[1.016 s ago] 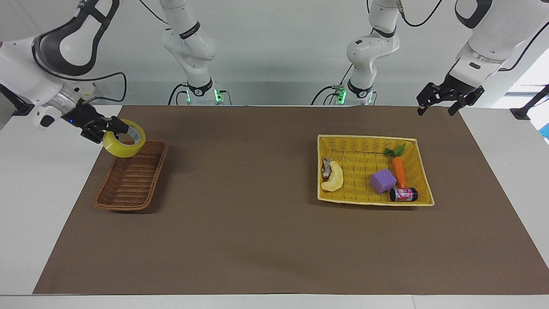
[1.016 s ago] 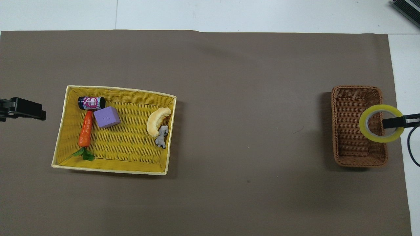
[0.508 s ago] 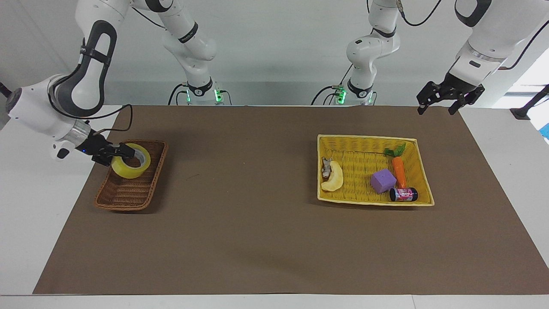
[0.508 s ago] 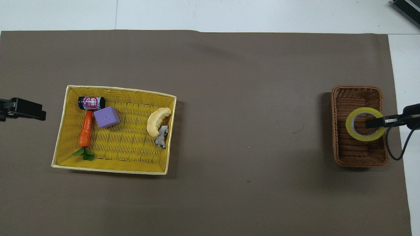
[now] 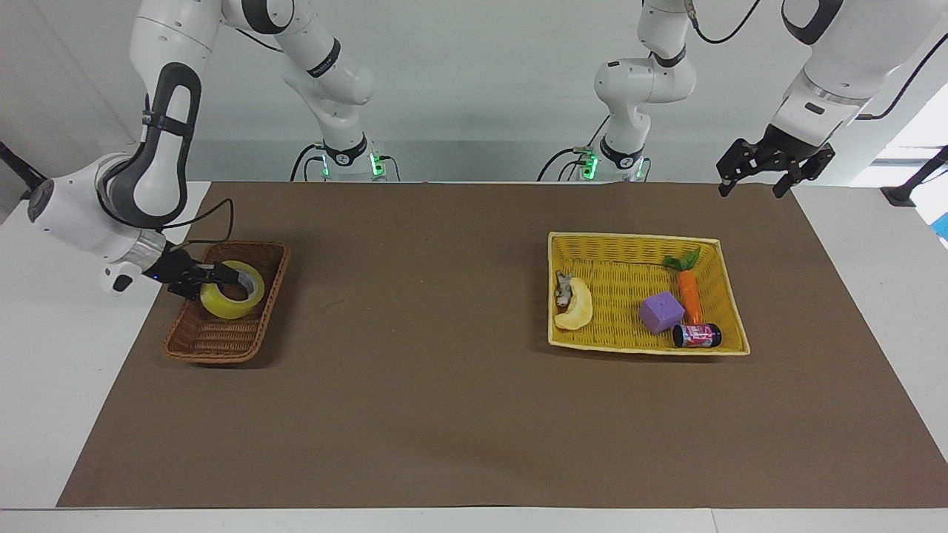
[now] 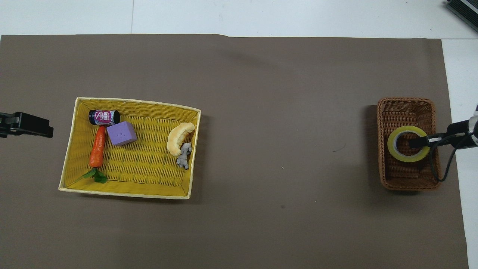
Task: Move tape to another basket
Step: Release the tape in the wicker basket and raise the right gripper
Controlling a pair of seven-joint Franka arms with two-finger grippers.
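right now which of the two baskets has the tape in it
The small brown wicker basket at the right arm's end holds the tape; the larger yellow basket does not.

Lighting's bright and even, clearly coming from overhead. Soft shadows sit beside the brown basket and yellow basket. Both views look sharp, no glare, no obvious edge warping.

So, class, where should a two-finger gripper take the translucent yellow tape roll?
By its ring wall, from above, one finger inside the core: the tape roll lies almost flat, hole up, in the brown wicker basket, as the right gripper holds it.
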